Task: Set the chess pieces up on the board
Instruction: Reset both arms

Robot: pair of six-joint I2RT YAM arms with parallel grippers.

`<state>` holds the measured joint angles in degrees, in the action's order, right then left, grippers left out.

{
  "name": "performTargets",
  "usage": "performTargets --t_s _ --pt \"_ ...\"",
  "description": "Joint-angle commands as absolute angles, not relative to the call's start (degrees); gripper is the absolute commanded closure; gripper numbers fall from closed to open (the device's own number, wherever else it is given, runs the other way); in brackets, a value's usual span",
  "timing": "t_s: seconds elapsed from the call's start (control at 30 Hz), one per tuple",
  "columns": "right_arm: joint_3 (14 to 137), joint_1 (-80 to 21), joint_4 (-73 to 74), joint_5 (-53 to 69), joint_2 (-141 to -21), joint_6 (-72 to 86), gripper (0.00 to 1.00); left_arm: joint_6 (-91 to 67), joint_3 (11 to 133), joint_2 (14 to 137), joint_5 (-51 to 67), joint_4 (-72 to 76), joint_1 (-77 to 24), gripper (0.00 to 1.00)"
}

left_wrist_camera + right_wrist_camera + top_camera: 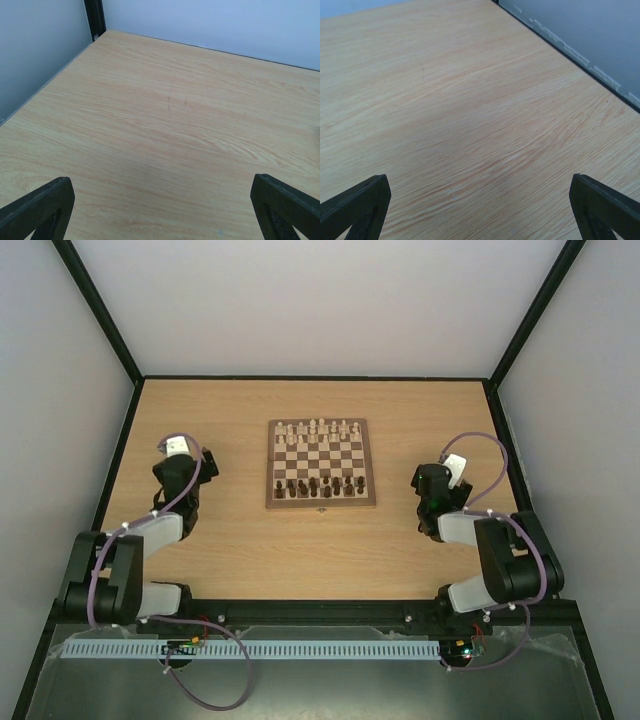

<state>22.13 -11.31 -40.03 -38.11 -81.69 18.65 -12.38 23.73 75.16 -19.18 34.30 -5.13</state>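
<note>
The board [321,504] lies in the middle of the table, clasp toward the arms. Dark brown chess pieces [318,485] stand in its two near rows. My left gripper [180,458] rests over bare table to the left of the board, well apart from it. In the left wrist view its fingers [42,207] are spread wide with only wood grain between them. My right gripper [440,478] hangs to the right of the board. Its fingers [605,207] are also spread wide, with nothing held. Neither wrist view shows the board or any piece.
Cream-white pieces [318,429] fill the board's two far rows. Grey walls with black frame posts [95,17] enclose the table on the left, back and right [580,60]. A perforated white rail [250,649] runs along the near edge behind the arm bases.
</note>
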Motion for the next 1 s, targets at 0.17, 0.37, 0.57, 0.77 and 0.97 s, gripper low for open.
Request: performTargets --t_s 0.17,0.37,0.57,0.77,0.97 --pt "23.16 -8.24 -51.19 -41.66 -85.07 16.78 0.01 -12.11 25.69 84.47 -17.14 43.62 -1.64 0.01" --pt "22.63 -6.06 -53.96 -38.39 -86.94 17.06 0.01 -12.53 24.7 84.29 -15.21 45.77 1.03 0.0" --pt "15.96 -6.01 -62.92 -35.67 -83.11 15.51 0.01 -12.59 25.44 85.27 -16.94 46.11 1.49 0.01" --pt "11.58 -6.12 -70.33 -27.36 -82.67 11.71 0.01 -12.22 24.98 85.14 -16.86 47.11 1.58 0.0" --pt "10.34 -6.3 -76.99 -19.79 -87.16 7.29 0.01 -10.43 23.95 84.47 -12.28 48.47 1.58 0.0"
